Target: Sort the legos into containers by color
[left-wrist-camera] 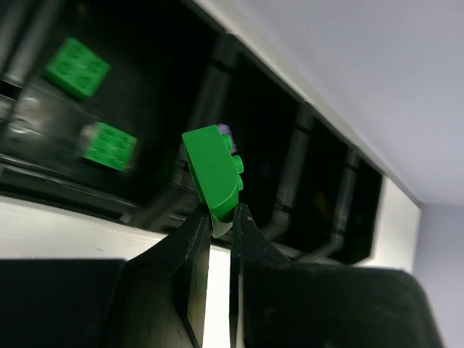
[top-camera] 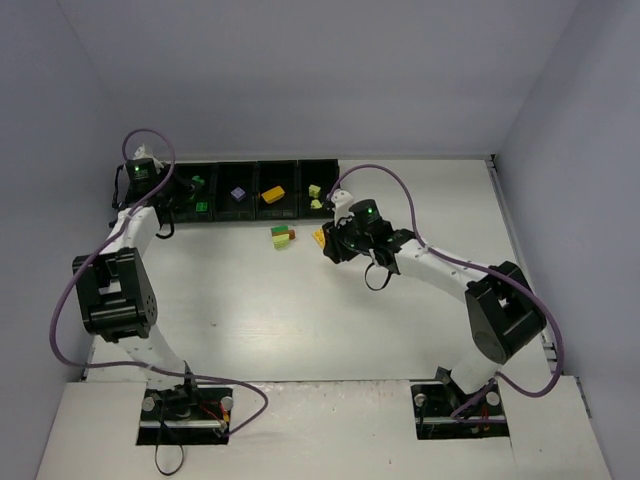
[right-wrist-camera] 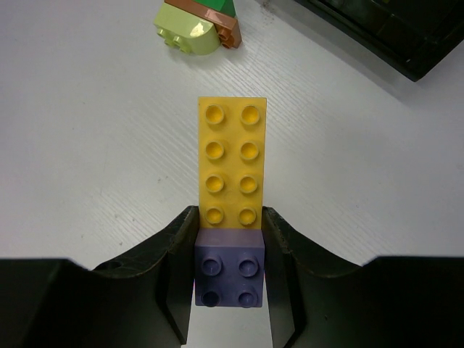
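My left claw [left-wrist-camera: 221, 217] is clenched on a green brick [left-wrist-camera: 212, 174], pinching only its lower edge. It hangs over the left end of the containers [left-wrist-camera: 290, 174]. My right claw [right-wrist-camera: 230, 221] is clamped on a lilac brick [right-wrist-camera: 228, 275] low over the tabletop [right-wrist-camera: 87, 145], in front of the bins.

The green brick worries me most. With so thin a bite it could swivel or slip out early. The two green bricks already sorted [left-wrist-camera: 76, 67] lie off to the left in the wrist view, so a drop from here might land in the neighbouring bin.

On the right, a yellow plate [right-wrist-camera: 230, 163] butts against the lilac brick. From this angle I cannot tell whether they are clipped together or only touching. If they are joined, both colours would ride into one bin.

The green brick leans up and left from the fingertips, with its studs facing right. The yellow plate juts out in the air with its studs facing the wrist camera. Its long axis runs straight ahead of the claw, toward a lime brick [right-wrist-camera: 186, 29] nearby.
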Controlling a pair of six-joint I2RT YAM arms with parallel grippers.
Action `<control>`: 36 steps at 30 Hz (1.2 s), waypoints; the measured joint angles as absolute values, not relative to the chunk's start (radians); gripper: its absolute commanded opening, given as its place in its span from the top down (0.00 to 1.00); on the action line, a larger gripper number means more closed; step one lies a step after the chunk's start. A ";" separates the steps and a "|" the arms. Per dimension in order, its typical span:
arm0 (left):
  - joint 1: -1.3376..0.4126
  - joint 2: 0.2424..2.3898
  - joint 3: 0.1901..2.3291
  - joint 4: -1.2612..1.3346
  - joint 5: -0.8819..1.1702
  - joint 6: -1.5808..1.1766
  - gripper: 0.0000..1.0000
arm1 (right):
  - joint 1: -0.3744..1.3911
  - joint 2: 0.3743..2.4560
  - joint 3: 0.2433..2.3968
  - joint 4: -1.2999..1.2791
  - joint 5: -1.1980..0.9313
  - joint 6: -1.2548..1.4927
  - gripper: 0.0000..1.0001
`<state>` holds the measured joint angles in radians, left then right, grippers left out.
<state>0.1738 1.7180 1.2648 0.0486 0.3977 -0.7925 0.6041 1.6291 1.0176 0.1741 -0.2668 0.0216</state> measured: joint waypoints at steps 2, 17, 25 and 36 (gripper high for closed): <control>0.193 1.781 1.301 0.031 0.392 -0.773 0.96 | 0.603 1.623 1.018 0.172 -0.267 0.021 1.00; 0.215 1.982 1.499 -0.110 0.376 -0.668 0.41 | 0.581 1.607 1.018 0.146 -0.291 0.013 1.00; 0.167 1.794 1.421 -0.178 0.413 -0.654 0.39 | 0.581 1.580 1.029 0.138 -0.351 -0.027 1.00; -0.258 1.522 1.281 -0.200 0.642 -0.635 0.36 | 0.589 1.540 1.070 0.138 -0.462 -0.093 1.00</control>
